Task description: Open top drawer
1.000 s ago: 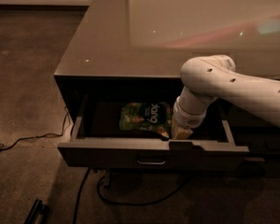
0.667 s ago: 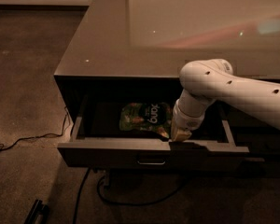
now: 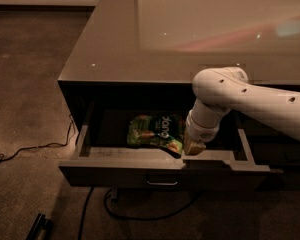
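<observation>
The top drawer (image 3: 140, 171) of the dark cabinet stands pulled out under the glossy counter top. Its front carries a small metal pull (image 3: 161, 182) at the centre. A green snack bag (image 3: 155, 132) lies on the drawer floor. My white arm comes in from the right and bends down into the drawer. My gripper (image 3: 194, 147) sits at the inside of the drawer's front edge, just right of the bag, above and to the right of the pull.
The counter top (image 3: 140, 39) overhangs the back of the drawer. Black cables (image 3: 35, 148) run over the bare floor on the left and under the cabinet. A dark object (image 3: 37, 227) lies on the floor at the lower left.
The drawer has come out slightly further toward the camera, with my gripper moving along at its front edge. The bag has moved slightly with the drawer.
</observation>
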